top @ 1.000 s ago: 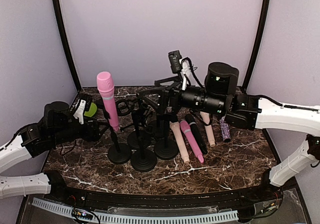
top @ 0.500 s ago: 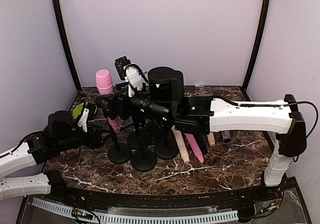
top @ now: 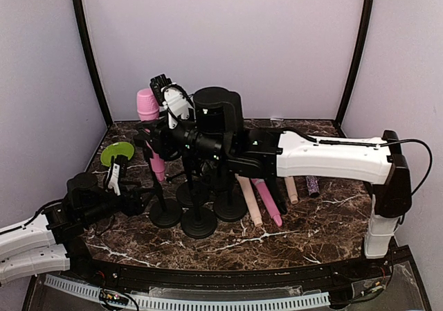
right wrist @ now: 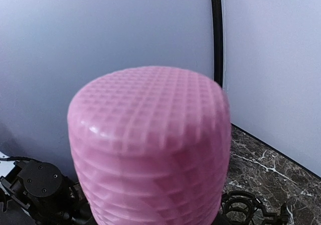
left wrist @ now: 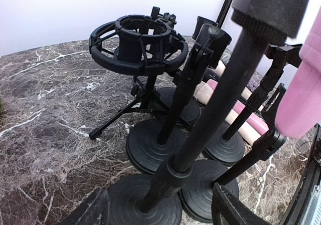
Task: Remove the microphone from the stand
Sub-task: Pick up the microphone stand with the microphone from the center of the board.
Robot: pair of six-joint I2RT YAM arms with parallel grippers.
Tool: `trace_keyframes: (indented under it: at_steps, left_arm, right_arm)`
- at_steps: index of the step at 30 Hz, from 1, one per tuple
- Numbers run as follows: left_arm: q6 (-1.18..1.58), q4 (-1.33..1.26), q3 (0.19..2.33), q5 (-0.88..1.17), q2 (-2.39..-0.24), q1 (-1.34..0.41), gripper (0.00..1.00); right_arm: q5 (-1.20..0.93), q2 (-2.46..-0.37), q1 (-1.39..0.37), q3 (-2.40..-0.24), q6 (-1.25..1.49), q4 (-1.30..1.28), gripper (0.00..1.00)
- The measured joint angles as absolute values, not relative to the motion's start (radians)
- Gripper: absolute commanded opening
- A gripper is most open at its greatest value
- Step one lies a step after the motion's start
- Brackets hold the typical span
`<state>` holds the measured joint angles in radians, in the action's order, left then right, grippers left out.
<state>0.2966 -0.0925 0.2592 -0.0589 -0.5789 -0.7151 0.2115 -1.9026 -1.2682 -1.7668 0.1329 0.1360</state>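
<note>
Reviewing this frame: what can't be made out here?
- Right gripper fingers: in the top view the right arm covers them; in the right wrist view the pink microphone head fills the frame. Grip unclear.
- Microphone's seat in its stand: top view, dark clutter.
- Loose microphones on table: top view, partly under right arm.
- Left wrist view: pink microphone cut by right edge.

The top view looks down from high behind the arm bases toward the far wall and takes in the whole marble surface (top: 325, 228). The left wrist view sits low at the near left, close among the stands (left wrist: 155, 145), facing far-right. The right wrist view faces left toward a wall corner, with the pink microphone (right wrist: 150, 150) filling it at very close range. All three views share that microphone.
</note>
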Motion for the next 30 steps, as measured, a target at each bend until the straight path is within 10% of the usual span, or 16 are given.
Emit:
trace_keyframes:
  at_steps: [18, 30]
  left_arm:
    - [0.23, -0.442, 0.167, 0.06, -0.85, -0.715, 0.74]
    - [0.191, -0.64, 0.159, -0.005, -1.089, -0.715, 0.32]
  right_arm:
    - [-0.142, -1.821, -1.066, -1.634, 0.327, 0.256, 0.0]
    - [-0.181, -1.821, -1.053, -1.628, 0.361, 0.273, 0.0]
